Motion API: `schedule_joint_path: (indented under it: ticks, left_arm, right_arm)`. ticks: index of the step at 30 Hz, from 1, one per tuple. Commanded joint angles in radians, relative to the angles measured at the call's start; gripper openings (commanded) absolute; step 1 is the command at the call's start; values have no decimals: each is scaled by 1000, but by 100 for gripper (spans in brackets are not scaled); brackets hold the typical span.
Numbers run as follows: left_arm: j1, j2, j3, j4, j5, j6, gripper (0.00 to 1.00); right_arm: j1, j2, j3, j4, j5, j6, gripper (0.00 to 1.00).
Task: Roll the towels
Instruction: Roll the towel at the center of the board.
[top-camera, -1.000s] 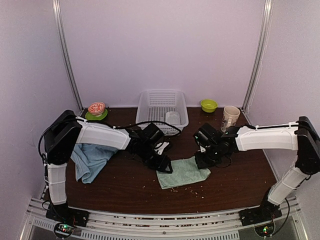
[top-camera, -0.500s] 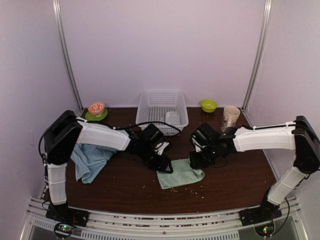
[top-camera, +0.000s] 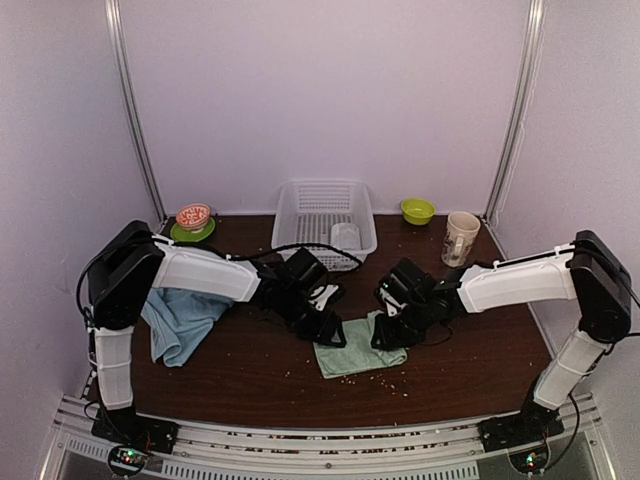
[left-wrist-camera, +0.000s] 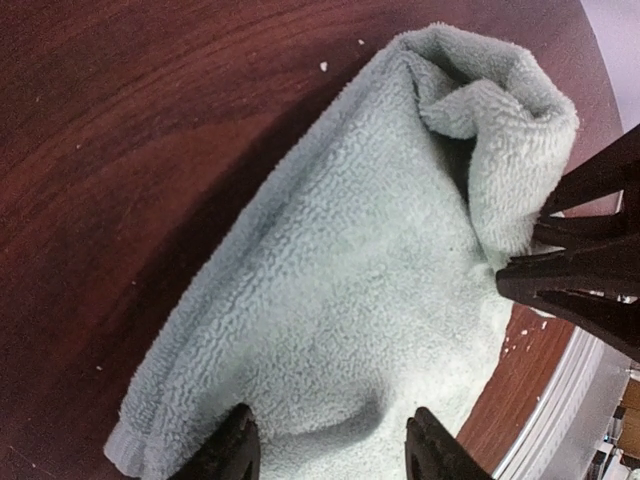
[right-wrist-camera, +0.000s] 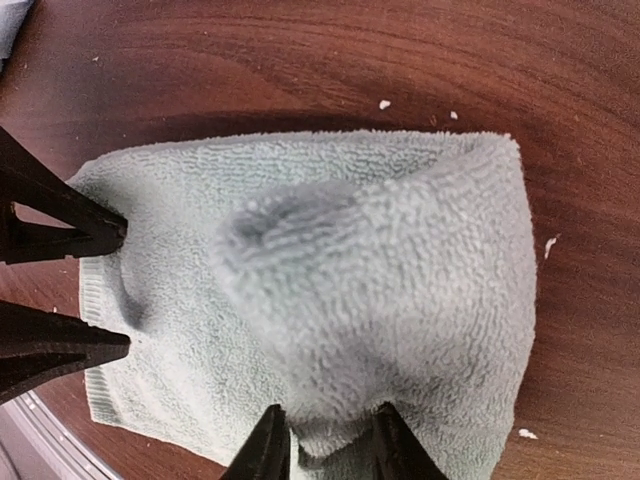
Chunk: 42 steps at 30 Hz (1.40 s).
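From above, the pale green towel (top-camera: 346, 358) lies at the middle of the table (top-camera: 240, 382); it looks soft and light, best taken by a hem or fold. Left wrist view: the left gripper (left-wrist-camera: 330, 455) is half open, tips resting on the cloth, gripping nothing. Right wrist view: the right gripper (right-wrist-camera: 328, 450) is narrowly parted astride the folded-over hump, and I can't tell whether it pinches.

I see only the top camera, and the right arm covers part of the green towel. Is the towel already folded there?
Observer: Yes. In the right wrist view, the green towel has one end turned over into a raised hump.
Operator: Where is the left gripper?
Observer: It stands open, tips on the towel's opposite side.
Operator: Does the right gripper hold it?
Observer: Cloth lies between its fingertips; a pinch I cannot confirm.
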Motion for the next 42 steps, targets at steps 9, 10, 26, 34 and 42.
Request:
schedule_joint_path:
  ticks: [9,10,26,34,42]
  left_arm:
    - [-10,-130,55,-75,25,8,51]
    - [-10,-137,59,-55,32,-3,51]
    - [4,48,219,101,122,-145,41]
    - [18,116,254,121,155,-170,41]
    - [19,192,342,88,169,-182,40]
  right_arm:
    - [-15,-5,-90,184,-84,18,46]
    - [-17,-3,-96,198,-91,21,46]
    - [-24,-36,-189,311,-91,-3,56]
    - [-26,-23,-194,328,-98,1,56]
    - [-26,-31,-189,312,-97,-10,56]
